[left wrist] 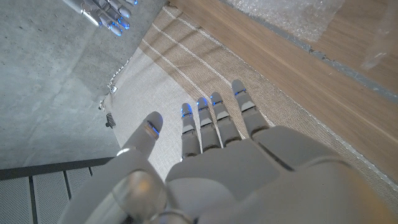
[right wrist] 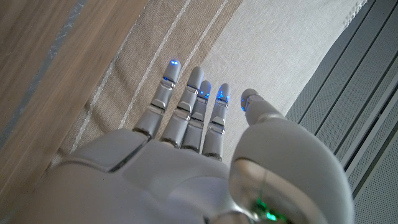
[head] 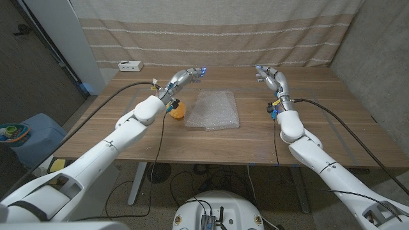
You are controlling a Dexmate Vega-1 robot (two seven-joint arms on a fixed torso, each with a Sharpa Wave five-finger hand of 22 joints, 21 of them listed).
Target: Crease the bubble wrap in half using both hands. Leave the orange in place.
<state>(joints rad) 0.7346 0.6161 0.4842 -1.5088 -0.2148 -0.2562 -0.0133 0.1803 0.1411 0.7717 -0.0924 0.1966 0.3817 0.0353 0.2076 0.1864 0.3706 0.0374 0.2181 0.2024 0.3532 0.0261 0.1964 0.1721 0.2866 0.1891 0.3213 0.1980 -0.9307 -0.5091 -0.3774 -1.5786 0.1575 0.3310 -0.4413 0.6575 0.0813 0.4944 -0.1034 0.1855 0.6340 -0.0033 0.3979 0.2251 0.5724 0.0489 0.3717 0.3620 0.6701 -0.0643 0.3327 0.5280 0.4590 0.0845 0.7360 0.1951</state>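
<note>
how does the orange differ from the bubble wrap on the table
The orange is small, round and solid orange; the bubble wrap is a much wider, flat, clear sheet. The orange is partly hidden behind the left arm, while the bubble wrap lies in full view between the arms. Both rest on the wooden table, untouched by either hand.

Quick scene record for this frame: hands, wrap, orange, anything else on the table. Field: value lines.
left hand: raised over the table's far left, fingers extended, holding nothing
right hand: raised over the far right, fingers extended, holding nothing
bubble wrap: lying unfolded at the table's centre, untouched
orange: on the table beside the wrap's left edge, partly hidden by the left arm
white box: far left corner of the table
backdrop: striped beige cloth behind the table
</note>
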